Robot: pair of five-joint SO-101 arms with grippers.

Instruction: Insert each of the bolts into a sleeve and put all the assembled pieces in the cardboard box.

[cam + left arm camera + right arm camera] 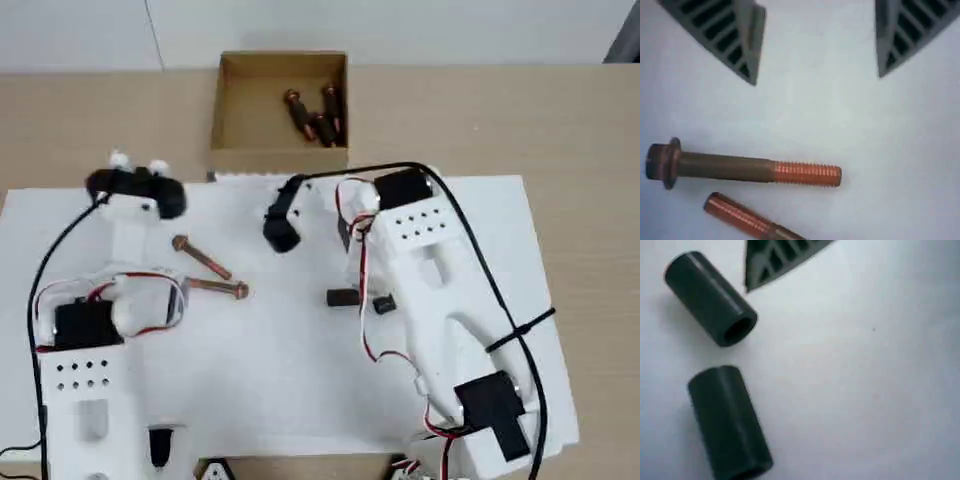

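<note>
Two copper bolts (pixel 200 258) (pixel 215 288) lie on the white board, left of centre. Both also appear in the left wrist view, one whole (pixel 740 167) and one cut off at the edge (pixel 747 220). My left gripper (pixel 815 75) hangs open above the board just beside them, with nothing between its fingers. Two black sleeves (pixel 343 297) (pixel 383 305) lie near the middle. Close up they are one sleeve (pixel 710 300) and another (pixel 730 420), with a ribbed tip of my right gripper (pixel 780 260) beside the first. The cardboard box (pixel 228 110) at the back holds assembled pieces (pixel 315 115).
The white board (pixel 300 380) covers the wooden table's front. My left arm (pixel 130 200) stands at the left and my right arm (pixel 420 230) at the right, with cables looping along each of them. A black part (pixel 283 220) hangs near the board's back edge.
</note>
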